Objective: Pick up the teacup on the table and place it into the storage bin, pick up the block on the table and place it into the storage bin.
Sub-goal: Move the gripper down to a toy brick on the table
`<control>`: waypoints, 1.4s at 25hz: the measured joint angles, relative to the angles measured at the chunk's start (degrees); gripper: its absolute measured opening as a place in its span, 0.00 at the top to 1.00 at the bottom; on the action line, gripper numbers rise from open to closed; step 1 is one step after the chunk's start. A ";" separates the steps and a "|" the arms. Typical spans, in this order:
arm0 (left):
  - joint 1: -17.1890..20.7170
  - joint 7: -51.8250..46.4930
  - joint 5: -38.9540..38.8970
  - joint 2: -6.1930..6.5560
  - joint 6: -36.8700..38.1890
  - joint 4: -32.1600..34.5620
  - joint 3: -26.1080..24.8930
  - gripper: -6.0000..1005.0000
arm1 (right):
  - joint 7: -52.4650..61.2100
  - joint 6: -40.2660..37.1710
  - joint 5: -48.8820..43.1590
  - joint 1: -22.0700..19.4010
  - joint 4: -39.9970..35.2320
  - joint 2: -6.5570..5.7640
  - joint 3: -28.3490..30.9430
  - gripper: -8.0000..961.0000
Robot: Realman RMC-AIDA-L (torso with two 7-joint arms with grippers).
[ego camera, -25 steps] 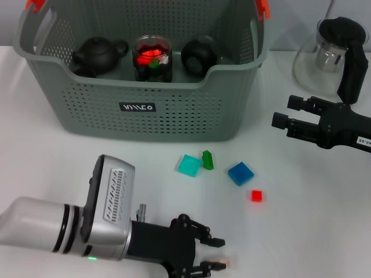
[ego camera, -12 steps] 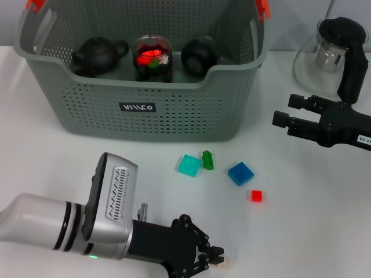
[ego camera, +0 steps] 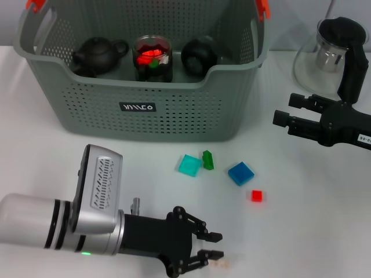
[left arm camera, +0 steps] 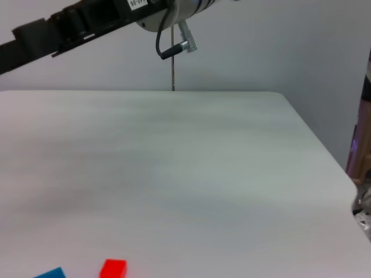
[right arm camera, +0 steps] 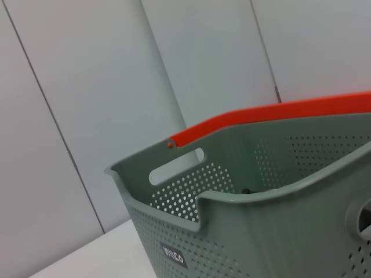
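At the near edge of the desk: left gripper [ego camera: 217, 245] low over the surface, jaws opening, nothing clamped. Just beside its fingertips, toward that edge, one small pale block [ego camera: 222, 264], outside the jaws.

Before closing, shift toward the near edge until the pale block sits squarely between the fingers. Keep the fingertips low and level. Close slowly; expect so small a piece to skid or flip. Lift straight up, then carry to the storage bin [ego camera: 145, 110] at the far edge.

At the right edge: right gripper [ego camera: 285, 111], jaws apart, idle beside the glass pitcher [ego camera: 324, 61].

Count on the desk: five blocks, namely teal block [ego camera: 189, 165], green block [ego camera: 207, 160], blue block [ego camera: 240, 173], red block [ego camera: 256, 196], pale block. No teacup on the surface. Inside the storage bin: one black teapot [ego camera: 95, 55], one glass cup [ego camera: 152, 58], one dark round vessel [ego camera: 199, 55].
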 joint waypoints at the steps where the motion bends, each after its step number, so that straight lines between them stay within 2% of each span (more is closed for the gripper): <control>1: 0.05 0.15 0.16 -0.01 -0.04 0.00 0.17 0.91 | 0.00 0.01 0.00 -0.01 0.00 0.00 0.00 0.16; 3: 0.07 0.41 0.46 -0.05 -0.27 -0.10 0.77 0.90 | 0.00 0.04 0.01 -0.01 0.02 0.02 0.00 0.16; 6: -0.12 0.48 0.71 -0.07 -0.62 -0.30 2.04 0.72 | 0.00 0.10 0.03 0.08 0.04 0.04 0.00 0.16; 11: -0.24 0.52 0.99 -0.22 -2.56 -0.40 2.82 0.55 | -0.01 0.17 0.03 0.32 0.05 0.00 0.00 0.16; 33: -0.75 0.51 0.72 -0.35 -4.81 0.13 5.95 0.63 | -0.01 0.87 0.00 0.44 0.05 0.01 -0.06 0.16; 35: -0.79 0.51 0.78 -0.35 -4.78 0.19 5.92 0.70 | -0.01 0.90 0.00 0.44 0.06 0.01 -0.02 0.16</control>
